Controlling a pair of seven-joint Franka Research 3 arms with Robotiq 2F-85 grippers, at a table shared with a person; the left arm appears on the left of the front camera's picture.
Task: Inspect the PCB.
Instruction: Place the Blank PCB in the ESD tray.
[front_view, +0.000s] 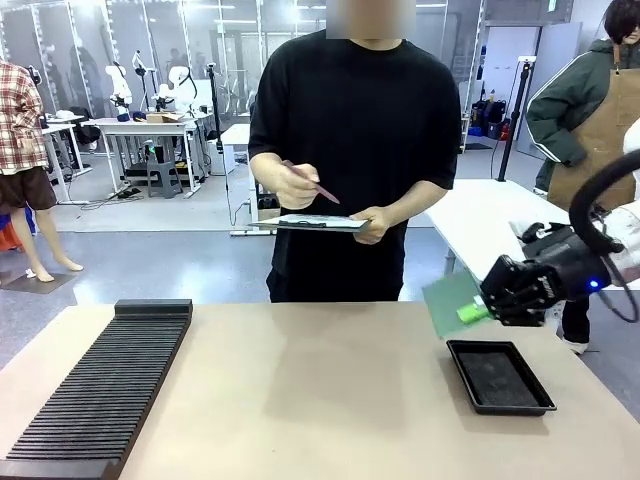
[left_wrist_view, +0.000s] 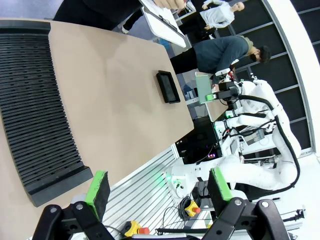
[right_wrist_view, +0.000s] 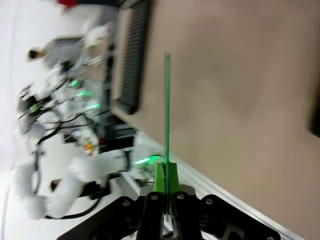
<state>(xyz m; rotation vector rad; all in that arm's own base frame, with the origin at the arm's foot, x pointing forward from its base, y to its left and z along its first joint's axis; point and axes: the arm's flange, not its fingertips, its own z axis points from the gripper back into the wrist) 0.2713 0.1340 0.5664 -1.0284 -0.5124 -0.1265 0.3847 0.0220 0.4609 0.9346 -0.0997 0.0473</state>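
The green PCB (front_view: 452, 302) hangs tilted in the air above the table's right side, held by one edge in my right gripper (front_view: 476, 311), which is shut on it. In the right wrist view the PCB (right_wrist_view: 166, 107) shows edge-on as a thin green line rising from between the pressed pads (right_wrist_view: 161, 180). The left wrist view has the PCB (left_wrist_view: 202, 88) far off beside the right arm. My left gripper (left_wrist_view: 157, 187) stands open beyond the table's edge, nothing between its green pads.
A shallow black tray (front_view: 500, 376) lies on the table below the held board. A long black slotted rack (front_view: 100, 390) runs along the left side. The person across the table holds a white clipboard (front_view: 318, 223) and a pen (front_view: 318, 188).
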